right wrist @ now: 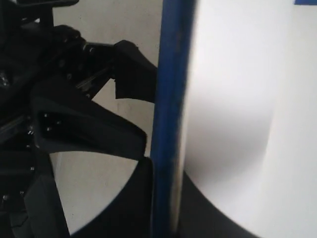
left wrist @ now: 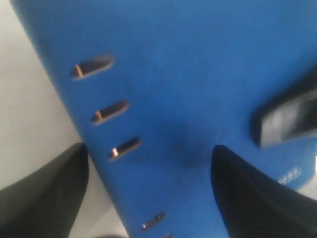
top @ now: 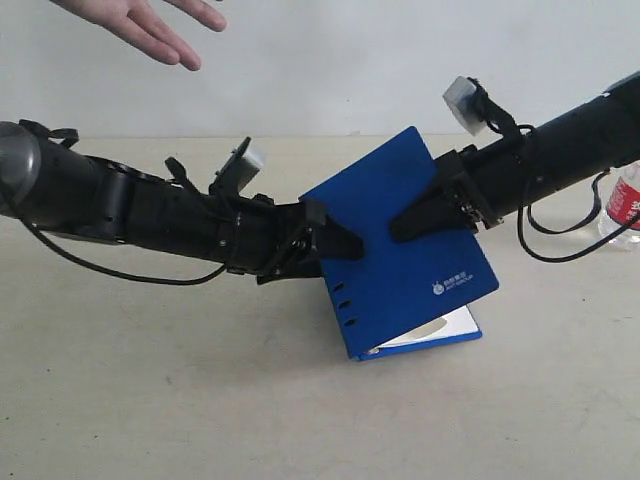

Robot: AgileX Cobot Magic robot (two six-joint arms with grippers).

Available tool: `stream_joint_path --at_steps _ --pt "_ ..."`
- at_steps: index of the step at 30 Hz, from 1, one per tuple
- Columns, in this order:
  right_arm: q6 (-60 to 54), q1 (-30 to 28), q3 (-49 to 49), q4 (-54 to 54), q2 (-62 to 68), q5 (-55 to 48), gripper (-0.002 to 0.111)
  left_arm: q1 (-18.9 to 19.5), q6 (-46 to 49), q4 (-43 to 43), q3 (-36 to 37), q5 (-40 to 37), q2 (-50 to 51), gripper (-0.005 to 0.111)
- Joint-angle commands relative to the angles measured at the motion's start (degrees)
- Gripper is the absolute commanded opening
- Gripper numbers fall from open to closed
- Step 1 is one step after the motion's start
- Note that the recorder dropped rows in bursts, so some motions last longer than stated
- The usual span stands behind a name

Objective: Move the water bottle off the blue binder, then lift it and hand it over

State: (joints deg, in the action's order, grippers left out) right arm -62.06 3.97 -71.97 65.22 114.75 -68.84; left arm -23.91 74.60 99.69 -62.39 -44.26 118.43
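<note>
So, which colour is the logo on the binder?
White; the logo on the binder shows best in the exterior view.

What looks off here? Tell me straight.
The blue binder sits tilted, one end raised off the table, the right gripper shut on its cover edge, which gapes over white paper. The water bottle stands upright, apart.

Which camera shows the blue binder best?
The exterior view: the blue binder shows nearly whole, tilted up. The left wrist view shows only cover and slots; the right wrist view, its edge and white inside.
</note>
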Motion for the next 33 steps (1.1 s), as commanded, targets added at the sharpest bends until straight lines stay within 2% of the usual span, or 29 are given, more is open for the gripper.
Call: stream_joint_path --at_steps 1,3,6,7,8,9,13,15,21,23,27,29,31,33 --pt "-0.1 1.4 0.0 -0.4 -0.9 -1.1 0.0 -0.3 0.4 0.3 -4.4 -5.1 3.3 0.065" --pt "-0.1 1.2 0.0 -1.1 -0.9 -1.1 0.0 -0.3 0.4 0.3 -6.7 -6.4 4.7 0.065" --pt "0.3 1.2 0.0 -6.6 -0.9 -1.1 0.0 -0.3 1.0 0.3 -8.8 -12.8 4.8 0.058" --pt "1.4 1.2 0.0 -9.1 -0.9 -1.1 0.0 -0.3 2.2 0.3 -9.7 -16.7 4.8 0.053" --pt "6.1 1.2 0.0 -14.3 -0.9 0.5 0.0 -0.3 4.3 0.3 -11.3 -24.2 4.8 0.042" --pt "8.8 1.2 0.0 -17.2 -0.9 3.8 0.0 -0.4 4.6 0.3 -12.3 -25.7 4.8 0.036" --pt "17.6 1.2 0.0 -27.5 -0.9 12.2 0.0 -0.9 4.3 0.3 -14.4 -25.7 4.8 0.011" --pt "17.6 1.3 0.0 -26.9 -0.9 12.9 0.0 -1.0 4.2 0.3 -14.4 -25.7 4.7 0.007" --pt "17.9 1.3 0.0 -26.8 1.1 16.9 0.0 -3.4 4.7 0.3 -15.0 -25.7 4.7 0.01" --pt "18.2 1.4 0.0 -26.7 3.2 16.3 0.0 -4.3 5.8 0.3 -15.0 -25.7 4.7 0.019" --pt "14.9 1.4 0.0 -26.6 6.5 12.3 0.0 -6.8 7.3 0.3 -15.0 -25.7 4.7 0.052" --pt "13.2 1.6 0.0 -26.6 6.8 10.6 0.0 -8.2 8.0 0.3 -15.0 -20.9 4.7 0.064" --pt "12.0 2.1 0.0 -26.6 6.6 10.4 0.0 -9.3 9.9 0.3 -15.0 -17.1 4.7 0.067" --pt "11.9 3.2 0.0 -26.6 6.5 11.5 0.0 -10.1 12.7 0.3 -15.0 -16.1 4.7 0.064"
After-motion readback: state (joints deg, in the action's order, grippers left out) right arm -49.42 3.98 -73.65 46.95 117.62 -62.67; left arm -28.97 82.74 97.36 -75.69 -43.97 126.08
